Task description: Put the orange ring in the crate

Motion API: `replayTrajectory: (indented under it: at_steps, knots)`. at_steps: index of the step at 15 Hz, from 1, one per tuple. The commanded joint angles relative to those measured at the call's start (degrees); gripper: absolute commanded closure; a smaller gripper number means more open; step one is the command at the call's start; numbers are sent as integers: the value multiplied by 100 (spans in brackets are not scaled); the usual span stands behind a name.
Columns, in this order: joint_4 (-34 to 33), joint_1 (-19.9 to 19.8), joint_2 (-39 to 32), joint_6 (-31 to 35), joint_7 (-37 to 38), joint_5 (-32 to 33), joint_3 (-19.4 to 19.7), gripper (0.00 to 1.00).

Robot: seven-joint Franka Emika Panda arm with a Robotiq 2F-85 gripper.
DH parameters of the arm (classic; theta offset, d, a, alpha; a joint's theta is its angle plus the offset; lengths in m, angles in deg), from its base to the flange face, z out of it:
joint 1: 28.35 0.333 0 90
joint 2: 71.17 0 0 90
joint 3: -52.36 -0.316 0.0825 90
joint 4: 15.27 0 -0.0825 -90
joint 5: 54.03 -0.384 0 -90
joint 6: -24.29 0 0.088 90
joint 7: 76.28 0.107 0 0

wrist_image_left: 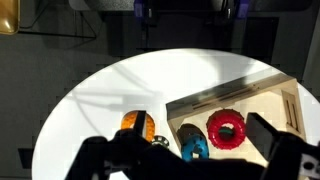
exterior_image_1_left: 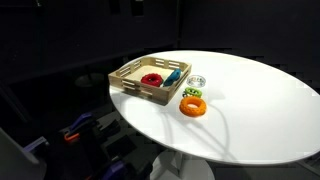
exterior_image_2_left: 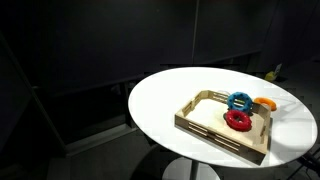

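The orange ring [exterior_image_1_left: 192, 106] lies on the white round table just outside the crate [exterior_image_1_left: 127, 73], close to its near corner. It also shows in an exterior view behind the crate's far side [exterior_image_2_left: 265, 103] and in the wrist view [wrist_image_left: 133, 126], partly covered by a dark finger. The tan crate [exterior_image_2_left: 213, 135] [wrist_image_left: 215, 92] holds a red ring [exterior_image_1_left: 152, 79] [wrist_image_left: 226, 129] and a blue ring [exterior_image_1_left: 172, 76] [wrist_image_left: 193, 144]. My gripper [wrist_image_left: 192, 138] hangs above the crate's edge, open and empty. It is at the very top edge of one exterior view and out of the other.
A small green ring [exterior_image_1_left: 193, 94] rests against the orange ring. A small silvery object [exterior_image_1_left: 196, 81] lies beside the crate. The white table [exterior_image_1_left: 250, 100] drops off at its round edge; the surroundings are dark. A yellow object [exterior_image_2_left: 272, 72] sits beyond the table's far edge.
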Motion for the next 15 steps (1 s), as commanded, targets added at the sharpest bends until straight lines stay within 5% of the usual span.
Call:
replayTrajectory:
  at_steps: [1, 15]
  knots:
    - [-652, 4, -648, 18, 250, -80, -59, 0]
    - [-2390, -96, -2466, 13, 672, -25, -3, 0]
